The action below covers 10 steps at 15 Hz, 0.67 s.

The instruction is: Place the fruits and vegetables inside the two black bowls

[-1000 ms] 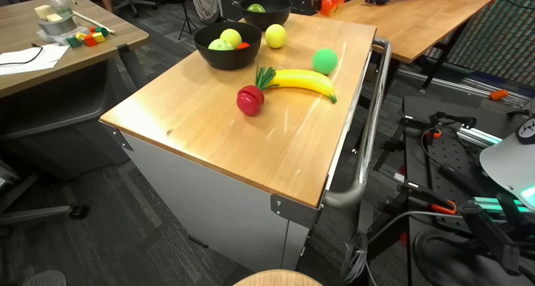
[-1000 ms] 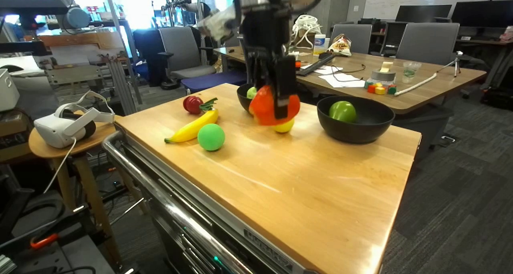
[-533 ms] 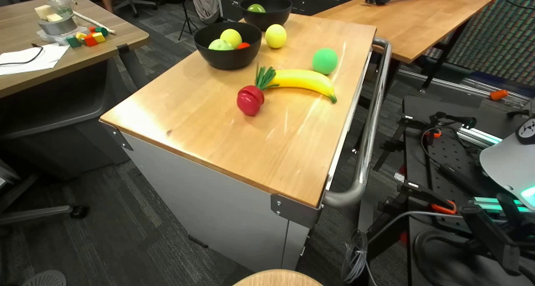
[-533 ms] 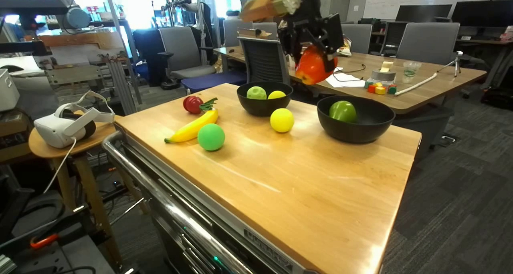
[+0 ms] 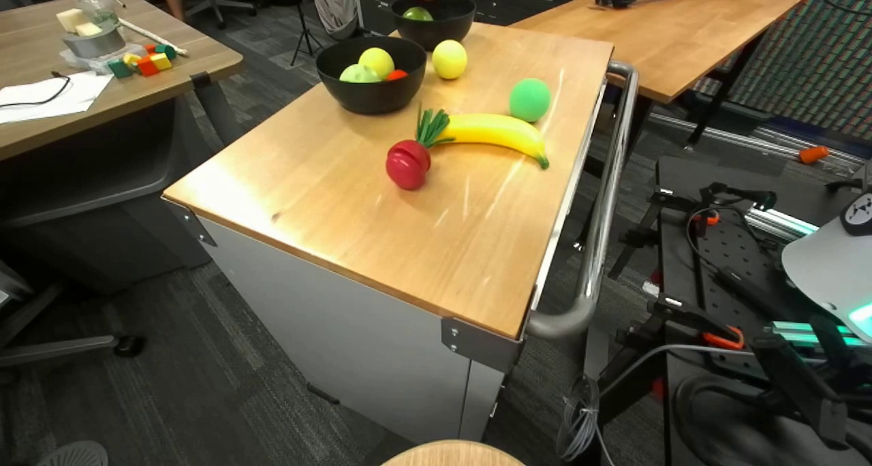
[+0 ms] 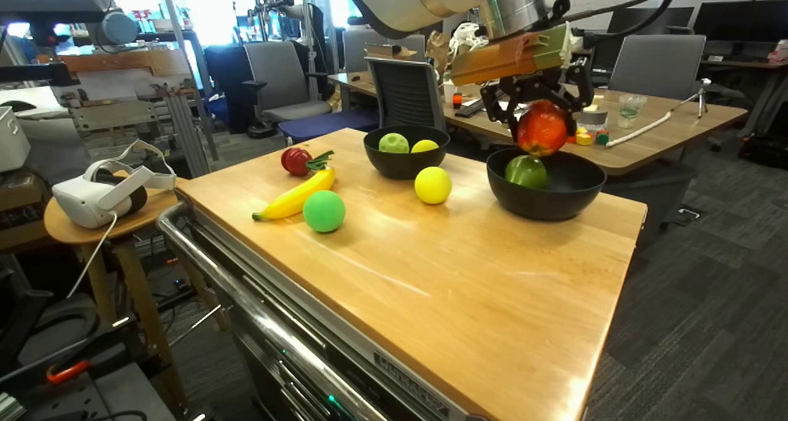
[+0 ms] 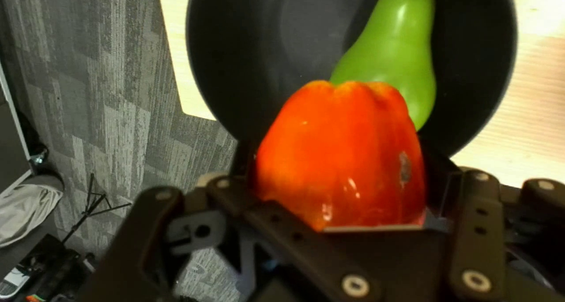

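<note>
Gripping a pepper, the end effector hovers, cart nameplate blurred.

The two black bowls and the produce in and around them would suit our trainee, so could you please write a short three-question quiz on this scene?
1. True or false: the yellow banana lies directly on the wooden top.

2. Multiple choice: what is held above a black bowl?
A) a green ball
B) a yellow ball
C) a red-orange pepper

3. Fill in the missing word: the wrist view shows that the green piece in that bowl is shaped like a (blank).

Key: 1 true; 2 C; 3 pear.
</note>
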Tool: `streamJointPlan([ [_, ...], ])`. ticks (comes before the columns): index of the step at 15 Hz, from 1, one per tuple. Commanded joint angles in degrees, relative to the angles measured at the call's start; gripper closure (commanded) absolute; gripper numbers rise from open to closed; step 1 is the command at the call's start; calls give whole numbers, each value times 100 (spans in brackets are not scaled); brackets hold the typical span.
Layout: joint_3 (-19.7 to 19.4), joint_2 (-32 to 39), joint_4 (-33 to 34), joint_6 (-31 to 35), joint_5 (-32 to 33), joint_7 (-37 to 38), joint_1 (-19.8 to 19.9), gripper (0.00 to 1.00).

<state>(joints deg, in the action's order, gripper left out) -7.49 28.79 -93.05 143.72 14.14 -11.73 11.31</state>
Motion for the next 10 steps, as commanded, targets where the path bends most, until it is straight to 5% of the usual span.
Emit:
streamJointPlan([
  [1, 206, 313, 619, -246, -325, -765, 279, 41],
  [7, 374, 292, 700, -1250, -792, -1378, 480, 41],
  [8, 358, 262, 684, -1415, -817, -1382, 478, 4],
  [10, 384, 199, 698, -1778, -954, -1415, 496, 0],
])
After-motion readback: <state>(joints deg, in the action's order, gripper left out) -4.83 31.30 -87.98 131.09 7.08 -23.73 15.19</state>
